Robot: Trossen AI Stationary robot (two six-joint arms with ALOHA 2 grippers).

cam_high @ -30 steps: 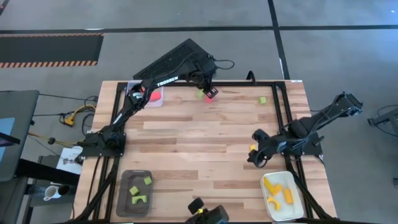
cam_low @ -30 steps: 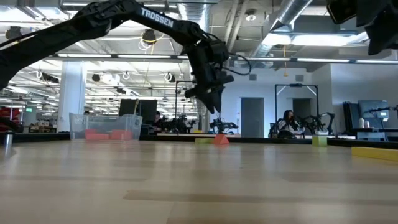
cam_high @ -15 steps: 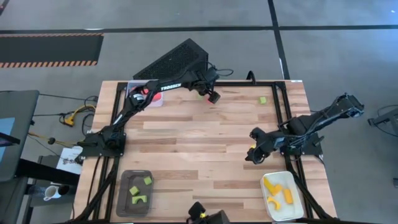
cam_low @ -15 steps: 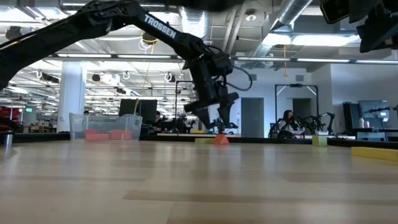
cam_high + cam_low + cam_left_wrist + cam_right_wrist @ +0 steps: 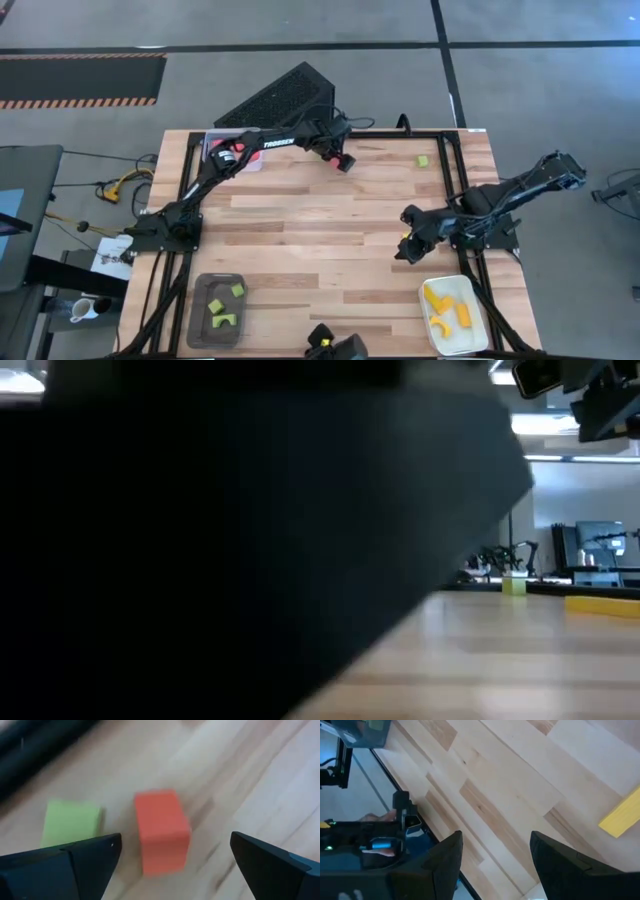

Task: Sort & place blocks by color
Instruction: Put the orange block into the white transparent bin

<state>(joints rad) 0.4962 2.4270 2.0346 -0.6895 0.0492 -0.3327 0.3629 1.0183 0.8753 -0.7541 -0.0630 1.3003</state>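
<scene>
A red block lies on the wooden table near its far edge, with a light green block right beside it. My left gripper is open just above them, one finger on either side of the red block, touching nothing; in the high view it is at the table's far middle. My right gripper hovers open and empty at the table's right side, close to a yellow bar. Another green block sits at the far right.
A clear tray with red pieces stands far left, a dark grey tray with green blocks near left, a white tray with yellow-orange pieces near right. A dark shape covers most of the low view.
My left gripper has come down toward the red block at the table's far edge and has opened wide; its fingers now straddle the block. A dark shape has come to cover most of the low view.
</scene>
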